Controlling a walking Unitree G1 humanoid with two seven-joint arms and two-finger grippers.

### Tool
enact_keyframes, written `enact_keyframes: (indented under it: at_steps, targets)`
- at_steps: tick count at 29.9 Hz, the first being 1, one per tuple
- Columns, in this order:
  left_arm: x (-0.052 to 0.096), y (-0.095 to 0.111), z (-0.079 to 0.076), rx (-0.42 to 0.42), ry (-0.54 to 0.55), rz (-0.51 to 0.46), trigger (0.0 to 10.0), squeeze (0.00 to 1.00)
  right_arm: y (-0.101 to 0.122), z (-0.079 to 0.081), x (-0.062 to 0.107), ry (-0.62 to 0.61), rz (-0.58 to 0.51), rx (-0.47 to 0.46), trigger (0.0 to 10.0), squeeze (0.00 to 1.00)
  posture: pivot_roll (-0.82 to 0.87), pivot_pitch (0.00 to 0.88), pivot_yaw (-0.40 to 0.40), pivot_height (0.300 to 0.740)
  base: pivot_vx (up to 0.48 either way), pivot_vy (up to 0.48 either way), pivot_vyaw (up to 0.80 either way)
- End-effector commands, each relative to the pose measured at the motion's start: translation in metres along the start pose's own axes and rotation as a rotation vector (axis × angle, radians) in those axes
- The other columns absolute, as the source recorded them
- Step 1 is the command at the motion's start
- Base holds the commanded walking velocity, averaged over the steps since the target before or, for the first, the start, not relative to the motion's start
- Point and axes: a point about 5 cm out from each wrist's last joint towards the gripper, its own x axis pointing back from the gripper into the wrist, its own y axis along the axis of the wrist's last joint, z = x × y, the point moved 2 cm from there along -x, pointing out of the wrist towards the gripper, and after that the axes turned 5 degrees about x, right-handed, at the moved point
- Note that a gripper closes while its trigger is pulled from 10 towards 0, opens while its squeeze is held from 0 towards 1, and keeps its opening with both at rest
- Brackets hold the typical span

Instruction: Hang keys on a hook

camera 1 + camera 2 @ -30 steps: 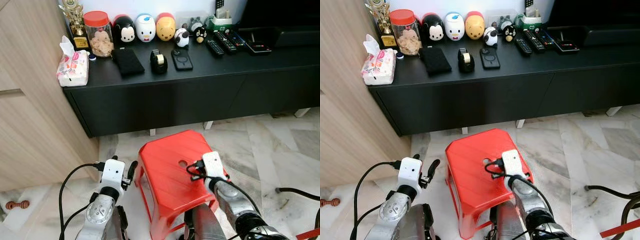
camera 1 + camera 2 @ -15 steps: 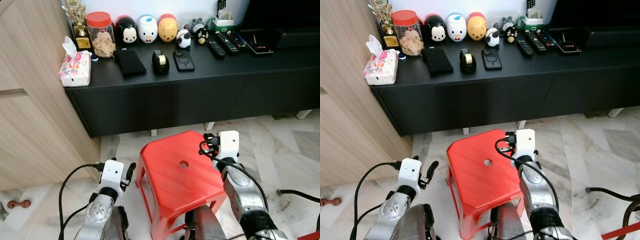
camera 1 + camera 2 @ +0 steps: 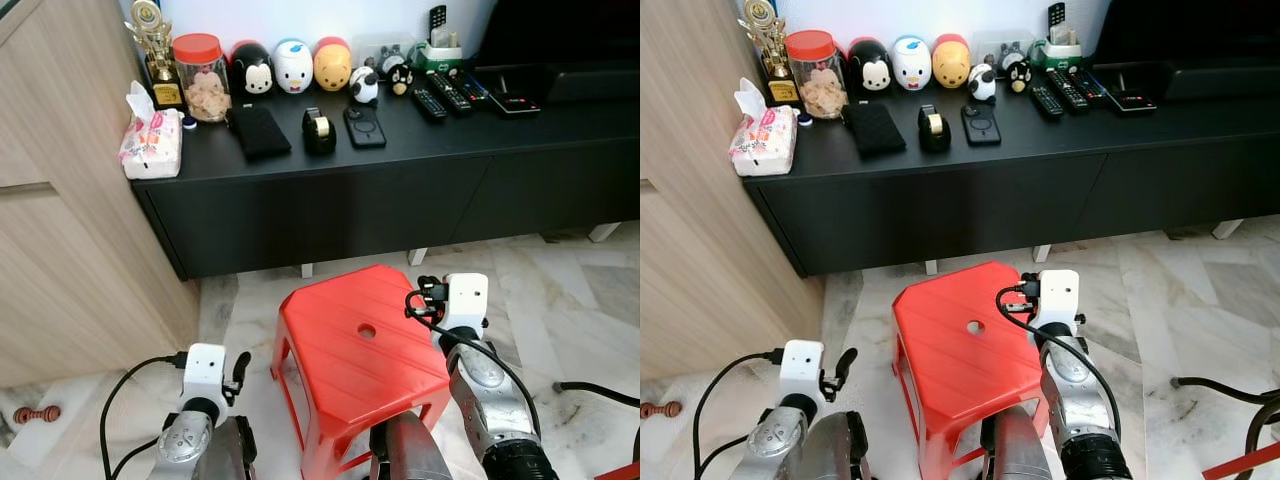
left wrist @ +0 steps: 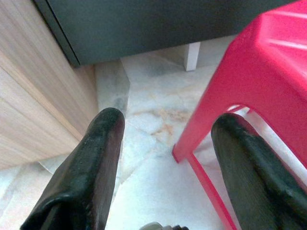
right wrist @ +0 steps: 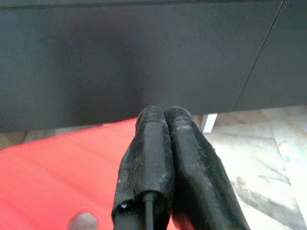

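1. Since a second ago the right gripper [image 5: 160,124] has lifted off the middle of the red plastic stool [image 3: 350,350] and swung out to the stool's far right corner; the left gripper [image 4: 163,158] has sunk lower beside the stool's left edge.
2. Seen along the right gripper, its two black fingers [image 5: 148,158] are pressed flat together with nothing between them, pointing over the stool top toward the front of the long black low cabinet [image 3: 330,215].
3. The left gripper hangs with its fingers [image 4: 96,163] spread wide and empty, above the pale marble floor [image 4: 144,124], between the light wooden panel [image 3: 70,260] and a stool leg.
4. On the cabinet top, from the robot's left: a pink-printed tissue pack [image 3: 150,142], a gold trophy [image 3: 157,55], a red-lidded clear jar [image 3: 203,75], three round cartoon-character figures [image 3: 292,65], a black pouch [image 3: 259,130], a black tape dispenser [image 3: 319,130], a dark phone case [image 3: 364,126] and several black remote controls [image 3: 450,95].
5. I cannot make out any keys or a hook among these things.
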Motion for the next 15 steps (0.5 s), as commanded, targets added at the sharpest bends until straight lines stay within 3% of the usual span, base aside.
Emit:
enact_keyframes:
  at_steps: [1, 15]
  targets:
    - [0.0005, -0.0035, 0.0017, 0.019, 0.007, 0.005, 10.0, 0.00, 0.0082, -0.0026, -0.0018, -0.023, -0.019, -0.010, 10.0, 0.00, -0.08, 0.076, -0.045, 0.599, -0.244, 0.000, 0.00]
    - [-0.0014, 0.0005, -0.0013, 0.013, -0.005, -0.023, 10.0, 0.00, 0.0164, -0.0081, -0.0040, -0.067, -0.041, -0.018, 10.0, 0.00, -0.08, 0.066, -0.047, 0.599, -0.321, 0.000, 0.00]
